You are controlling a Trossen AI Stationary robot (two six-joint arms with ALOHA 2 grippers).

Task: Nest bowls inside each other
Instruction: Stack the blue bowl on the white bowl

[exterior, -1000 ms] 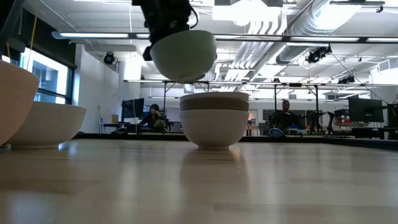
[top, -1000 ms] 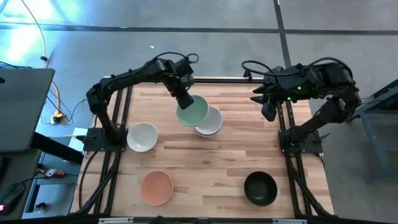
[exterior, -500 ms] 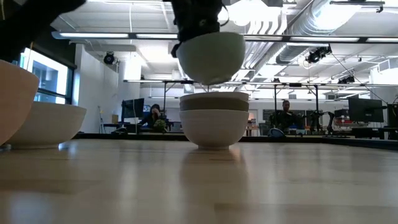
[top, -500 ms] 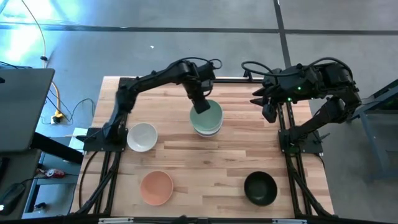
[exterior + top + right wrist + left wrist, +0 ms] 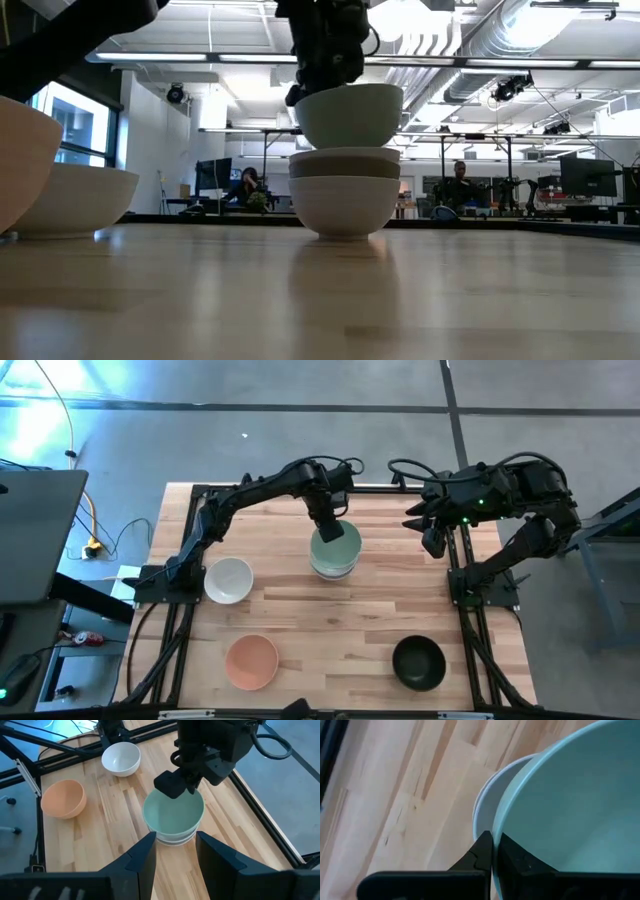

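Bowls are sitting spread across the wooden table [image 5: 340, 610]: a stack [image 5: 343, 190] of nested pale bowls near the middle of the far edge, a white bowl [image 5: 229, 580] by the left edge, a peach bowl [image 5: 251, 661] toward the near left corner and a black bowl [image 5: 418, 662] toward the near right corner. Left gripper [image 5: 328, 528] is pinching the rim of the mint green bowl [image 5: 338, 548] and holding it just over the stack, its base dipping into the top bowl in the low view. Right gripper [image 5: 418, 523] is hanging over the far right corner with its fingers spread apart, holding nothing.
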